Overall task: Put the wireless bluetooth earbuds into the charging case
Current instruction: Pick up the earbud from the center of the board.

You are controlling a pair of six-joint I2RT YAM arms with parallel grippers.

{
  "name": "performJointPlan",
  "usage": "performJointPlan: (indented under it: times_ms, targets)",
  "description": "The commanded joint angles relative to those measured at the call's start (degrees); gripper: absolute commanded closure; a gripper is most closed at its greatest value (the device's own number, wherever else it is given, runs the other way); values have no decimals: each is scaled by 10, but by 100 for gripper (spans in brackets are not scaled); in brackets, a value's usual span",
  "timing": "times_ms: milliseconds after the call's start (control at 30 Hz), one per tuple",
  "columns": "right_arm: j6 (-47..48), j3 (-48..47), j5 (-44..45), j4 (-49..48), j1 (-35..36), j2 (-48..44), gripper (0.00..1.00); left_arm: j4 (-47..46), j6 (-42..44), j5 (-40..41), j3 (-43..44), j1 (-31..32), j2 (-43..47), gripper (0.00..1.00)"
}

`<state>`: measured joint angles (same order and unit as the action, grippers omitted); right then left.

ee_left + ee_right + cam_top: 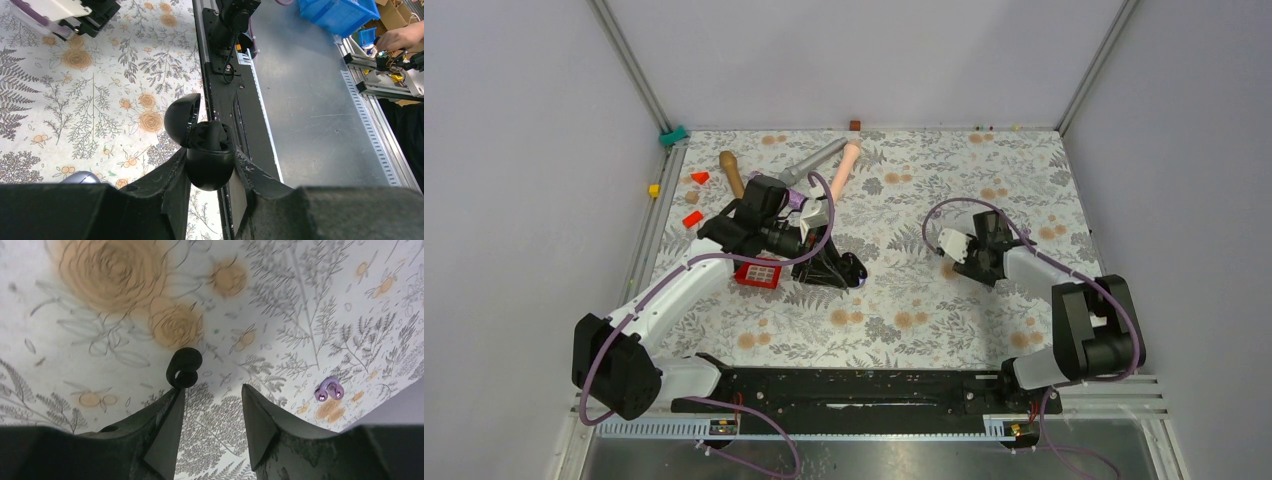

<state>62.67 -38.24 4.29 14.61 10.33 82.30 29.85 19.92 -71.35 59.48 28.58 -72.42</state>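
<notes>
My left hand [211, 165] clenches the open case [202, 145]. My right hand [211, 390] stands released and empty; a bud [184, 367] lies uninserted on the surface [300, 315].

The charging case [209, 172], a glossy black rounded clamshell, is clamped between the fingers of the left hand [210, 156]. Its hinged lid is swung open to one side, and a dark rounded shape sits in its well. One black earbud [184, 367], small and curled, lies on the floral worktop [300, 300], touching one fingertip of the parted right hand [211, 389].
</notes>
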Motion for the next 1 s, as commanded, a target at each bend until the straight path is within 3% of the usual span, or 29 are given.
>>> performJointPlan:
  times_ms: [0,333,633,833,967]
  targets:
    - [-68,-67,-36,-18,-1,37,48,-21,12,-4,3,3,8,100]
    - [-135,-181,27,-43,4,113,48,-21,13,0,1,4,9,100]
    - [-54,-158,-26,12,5,55,48,-21,14,-1,2,4,8,100]
    - [-63,-182,-21,63,6,94,49,-21,13,2,1,5,13,100]
    - [-33,-146,-34,69,17,96,46,-21,14,2,0,5,15,100]
